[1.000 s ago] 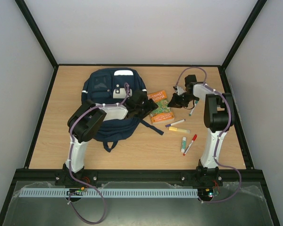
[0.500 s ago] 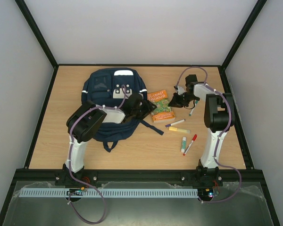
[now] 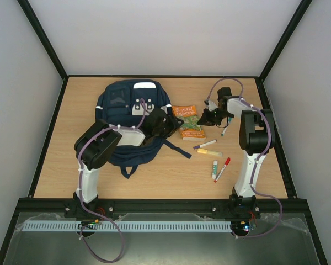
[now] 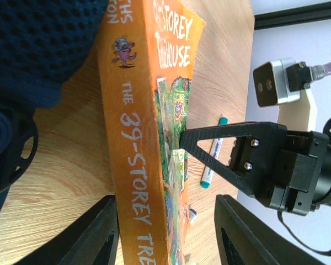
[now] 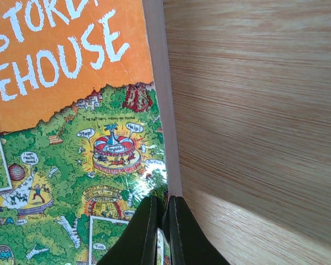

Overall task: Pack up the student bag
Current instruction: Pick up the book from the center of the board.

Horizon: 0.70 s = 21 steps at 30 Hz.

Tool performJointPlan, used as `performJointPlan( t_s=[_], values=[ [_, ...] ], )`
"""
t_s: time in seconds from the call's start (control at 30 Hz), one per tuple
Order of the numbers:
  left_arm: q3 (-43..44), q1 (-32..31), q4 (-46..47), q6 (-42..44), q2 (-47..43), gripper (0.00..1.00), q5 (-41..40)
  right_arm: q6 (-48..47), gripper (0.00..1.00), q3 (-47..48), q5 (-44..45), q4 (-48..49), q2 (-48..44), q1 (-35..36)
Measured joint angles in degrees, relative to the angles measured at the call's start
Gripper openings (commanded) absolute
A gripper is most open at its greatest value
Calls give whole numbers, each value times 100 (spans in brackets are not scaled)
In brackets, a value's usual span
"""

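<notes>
The student bag (image 3: 131, 118), navy with white stripes, lies flat at the left-centre of the table; its mesh fabric (image 4: 38, 49) fills the upper left of the left wrist view. An orange and green book (image 3: 188, 121) lies just right of it. My left gripper (image 3: 165, 126) (image 4: 168, 234) straddles the book's orange spine (image 4: 129, 165). One finger is against the spine and a gap remains at the other. My right gripper (image 3: 206, 117) (image 5: 163, 201) is shut on the edge of the book's front cover (image 5: 71, 154).
A teal-capped marker (image 3: 224, 130) (image 4: 212, 160) lies right of the book. More pens (image 3: 205, 145), a glue stick (image 3: 214, 169) and a red marker (image 3: 223, 168) lie in front of the right arm. Black frame rails border the table (image 3: 171, 176).
The left jaws have narrowed around the book's spine. The book has shifted a little toward the far side of the table, with the right gripper still shut on its edge.
</notes>
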Motion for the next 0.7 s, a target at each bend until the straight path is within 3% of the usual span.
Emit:
performJointPlan(
  t_s=[0.3,0.47,0.7],
  values=[
    [164,2,-505,-358,22,30,-118,-4,5,-2,-2,0,0,0],
    [262,17,-678,-376,98,41,-109,-7,5,-2,-2,2,0,0],
    [640,20,-844,-415,358,30,35,-11,6,-7,0,9,0,0]
  ],
)
